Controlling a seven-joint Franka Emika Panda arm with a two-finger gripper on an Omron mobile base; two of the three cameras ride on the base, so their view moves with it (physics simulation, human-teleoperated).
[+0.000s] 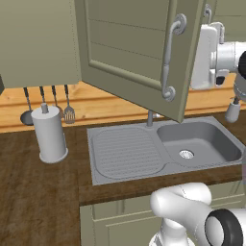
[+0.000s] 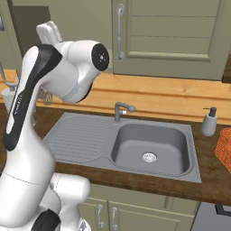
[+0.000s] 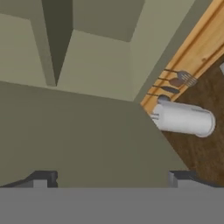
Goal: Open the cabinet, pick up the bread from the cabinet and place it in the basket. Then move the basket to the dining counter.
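**Cabinet door swung partly open, hand up beside it with nothing held**

Dark wood worktop [image 1: 29, 192] runs under a row of sage-green wall cupboards, with a pale wooden backsplash between them and a grey steel sink [image 2: 149, 149] set into the top. In the left base view the cabinet [image 1: 139, 53] door stands swung out toward the robot, its long curved grey handle [image 1: 169, 57] facing the camera, but it is only partly open and still has to be pushed wider. The white arm is raised to the right of the door's free edge, with the hand just beside it, probably to push the door further open.

From the hand view, the gripper [image 3: 111, 181] points at flat sage panels and a dark gap between them; its two dark fingertips [image 3: 43, 179] stand wide apart with nothing between them. I cannot make out the bread on any shelf from these views, so it is presumably inside, hidden by the door. The basket [image 2: 224, 149] shows as an orange mesh edge on the worktop at the far right of the right base view, near the soap dispenser [image 2: 209, 122].

Other items: a tap [image 2: 121, 110] behind the sink, a white paper-towel roll [image 1: 49, 134] standing left of the draining board, and utensils [image 1: 48, 103] hanging on the backsplash behind it. The open door itself is the main obstacle, projecting over the sink beside the hand.
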